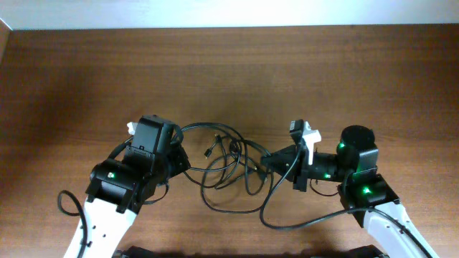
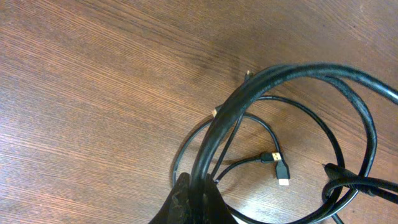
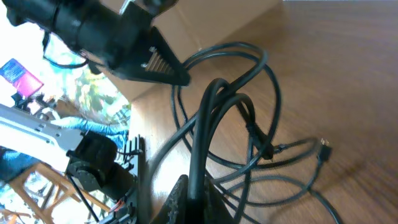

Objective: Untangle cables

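Cables (image 1: 226,168) lie knotted on the counter (image 1: 72,79). Left fingers (image 2: 181,208) are clamped tight on strands at the knot's left edge, right fingers (image 3: 181,205) pinched on strands at its right edge. Looks like the pull-apart step. Next calls for drawing outward gently, minding the plug (image 2: 278,167) inside the knot.

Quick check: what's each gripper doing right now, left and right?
Left gripper: closed, holding a loop of the cables.
Right gripper: closed, also holding a strand of the cables.
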You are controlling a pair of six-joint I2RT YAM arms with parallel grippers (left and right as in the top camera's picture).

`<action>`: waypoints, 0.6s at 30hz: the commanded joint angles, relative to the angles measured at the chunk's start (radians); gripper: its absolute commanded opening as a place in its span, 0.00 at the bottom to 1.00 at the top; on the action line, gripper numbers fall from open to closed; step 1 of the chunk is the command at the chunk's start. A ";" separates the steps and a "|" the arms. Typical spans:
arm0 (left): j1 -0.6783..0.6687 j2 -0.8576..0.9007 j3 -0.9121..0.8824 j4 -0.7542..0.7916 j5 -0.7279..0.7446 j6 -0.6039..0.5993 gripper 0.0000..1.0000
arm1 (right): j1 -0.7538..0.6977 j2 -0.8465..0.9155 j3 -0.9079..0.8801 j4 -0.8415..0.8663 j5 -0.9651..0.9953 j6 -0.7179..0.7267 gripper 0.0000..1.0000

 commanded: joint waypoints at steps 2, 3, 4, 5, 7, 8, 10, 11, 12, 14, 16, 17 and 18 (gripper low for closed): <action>0.009 -0.001 0.001 -0.005 -0.034 -0.013 0.00 | -0.080 0.000 0.011 -0.076 -0.022 0.018 0.05; 0.009 -0.001 0.001 -0.005 -0.032 -0.013 0.00 | -0.098 0.000 0.011 -0.097 -0.023 0.018 0.05; 0.009 -0.001 0.001 -0.005 -0.031 -0.013 0.00 | -0.111 0.000 0.011 -0.111 -0.023 0.018 0.05; 0.009 -0.001 0.001 -0.005 -0.031 -0.013 0.00 | -0.126 0.000 0.011 -0.127 -0.023 0.017 0.05; 0.009 -0.002 0.001 -0.005 -0.031 -0.013 0.00 | -0.140 0.000 0.011 -0.142 -0.022 0.017 0.06; 0.009 -0.001 0.001 -0.006 -0.031 -0.013 0.00 | -0.147 0.000 0.011 -0.150 -0.022 0.017 0.09; 0.009 -0.002 0.001 -0.005 -0.031 -0.013 0.00 | -0.160 0.000 0.011 -0.163 -0.020 0.017 0.12; 0.009 -0.002 0.001 -0.005 -0.031 -0.013 0.00 | -0.166 0.000 0.010 -0.171 -0.014 0.017 0.13; 0.009 -0.002 0.001 -0.005 -0.031 -0.013 0.00 | -0.171 0.000 0.010 -0.182 -0.002 0.017 0.14; 0.009 -0.002 0.001 -0.005 -0.031 -0.013 0.00 | -0.179 0.000 0.010 -0.208 0.021 0.017 0.17; 0.009 -0.002 0.001 -0.004 -0.026 -0.013 0.00 | -0.186 0.000 0.010 -0.222 0.031 0.017 0.19; 0.009 -0.002 0.001 -0.002 -0.027 -0.013 0.00 | -0.185 0.000 0.010 -0.222 0.031 0.017 0.27; 0.009 -0.002 0.001 -0.001 -0.027 -0.013 0.00 | -0.185 0.000 0.010 -0.222 0.031 0.017 0.33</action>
